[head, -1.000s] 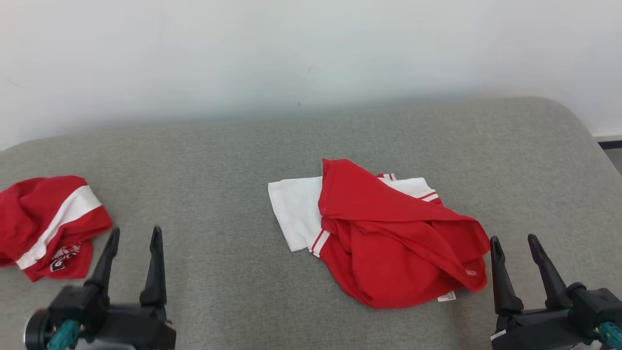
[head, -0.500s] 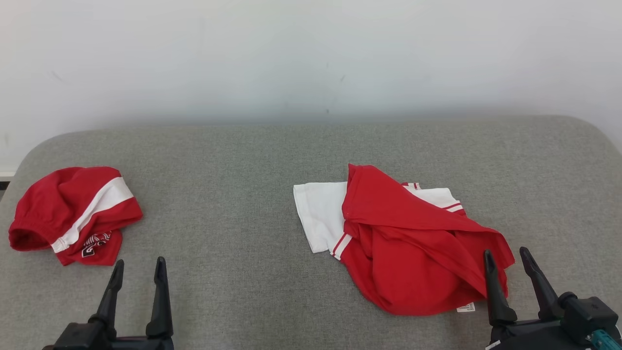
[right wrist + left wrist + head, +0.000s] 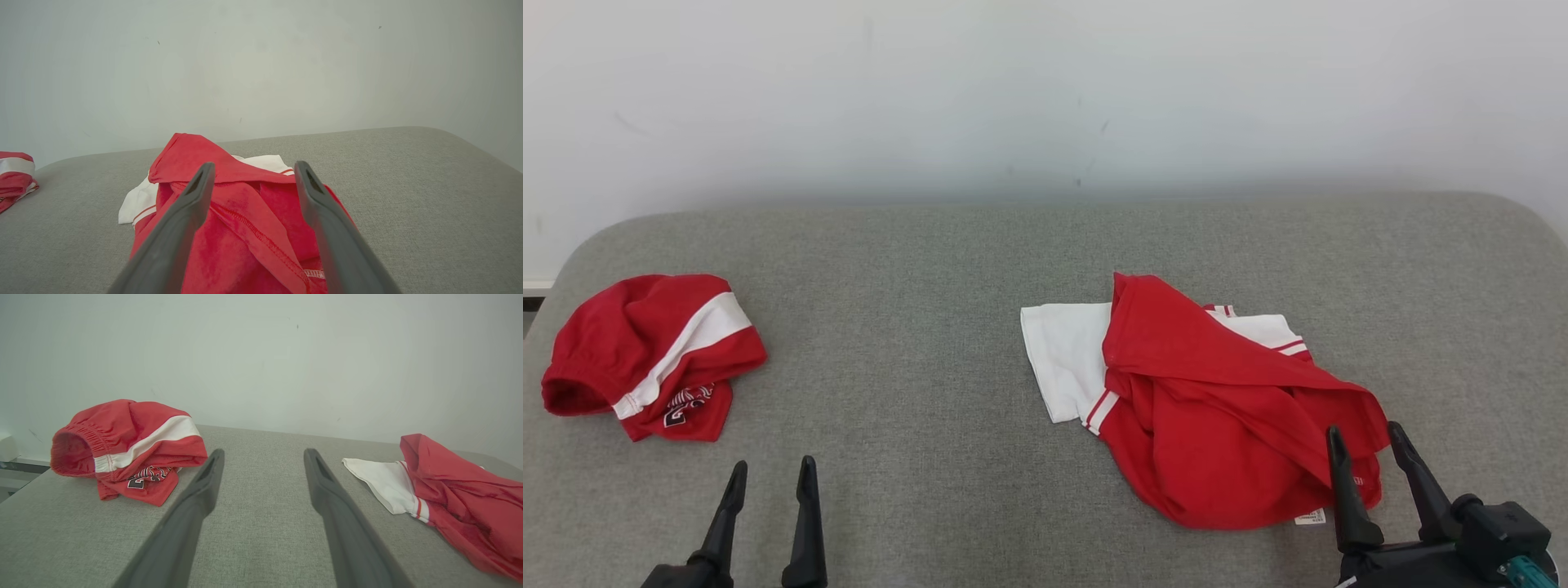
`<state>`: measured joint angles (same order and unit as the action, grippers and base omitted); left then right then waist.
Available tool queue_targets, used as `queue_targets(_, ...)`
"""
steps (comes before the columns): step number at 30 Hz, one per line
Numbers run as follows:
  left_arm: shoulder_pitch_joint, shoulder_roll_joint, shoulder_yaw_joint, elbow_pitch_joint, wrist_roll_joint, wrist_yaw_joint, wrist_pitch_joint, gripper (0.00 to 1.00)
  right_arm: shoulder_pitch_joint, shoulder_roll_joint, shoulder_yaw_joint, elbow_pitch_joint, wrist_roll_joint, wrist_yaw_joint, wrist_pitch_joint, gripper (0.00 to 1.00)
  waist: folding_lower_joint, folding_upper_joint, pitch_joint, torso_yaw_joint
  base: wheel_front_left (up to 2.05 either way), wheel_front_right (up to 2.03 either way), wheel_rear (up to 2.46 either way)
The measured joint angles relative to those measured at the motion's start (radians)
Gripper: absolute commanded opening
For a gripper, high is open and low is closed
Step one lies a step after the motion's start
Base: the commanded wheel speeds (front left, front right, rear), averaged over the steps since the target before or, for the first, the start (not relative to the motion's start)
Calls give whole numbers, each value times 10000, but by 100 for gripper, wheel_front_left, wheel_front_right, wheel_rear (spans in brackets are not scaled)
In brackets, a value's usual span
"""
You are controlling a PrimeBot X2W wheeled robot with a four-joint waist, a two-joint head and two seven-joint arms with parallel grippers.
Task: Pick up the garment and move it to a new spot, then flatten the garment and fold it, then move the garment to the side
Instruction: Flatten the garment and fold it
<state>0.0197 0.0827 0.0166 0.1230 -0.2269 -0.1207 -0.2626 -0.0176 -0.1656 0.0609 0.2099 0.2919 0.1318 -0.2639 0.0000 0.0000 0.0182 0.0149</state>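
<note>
A grey padded surface carries the crumpled red-and-white garment right of centre and bunched red shorts at far left. The right hand sits at the garment's near edge, fingers apart. The left hand, also spread, holds nothing.

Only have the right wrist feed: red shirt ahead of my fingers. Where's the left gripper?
Observer: The left gripper hangs open over the grey cushion, holding nothing.
Operator: Red-white scrap at my left edge?
Observer: Crumpled red shorts with a white stripe, lying apart from the shirt.
Operator: Shirt's near hem?
Observer: A white label sticks out there, beside the right gripper.
</note>
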Motion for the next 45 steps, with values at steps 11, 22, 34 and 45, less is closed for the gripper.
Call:
queue_targets(11, -1, -130, 157, 115, 142, -42, 0, 100, -4, -2, 44, 58, 31, 0, 0, 100, 0, 0, -7, 74, 0, 0, 0)
queue_targets(22, -187, -153, 146, 249, 176, -88, 0, 100, -56, -6, 92, 75, 59, 0, 0, 100, 0, 0, 106, -19, 0, 0, 0)
queue_targets(34, -3846, 767, -1193, 1762, 35, -107, 0, 100, -634, -75, 84, 36, 165, 0, 0, 100, 1, 1, 800, -603, 0, 0, 0)
queue_targets(45, -7464, 2865, -3289, 3373, -1927, -107, 1563, 100, -1307, 245, -98, 8, 355, 0, 0, 100, 2, 1, 1721, -1898, 0, 0, 0)
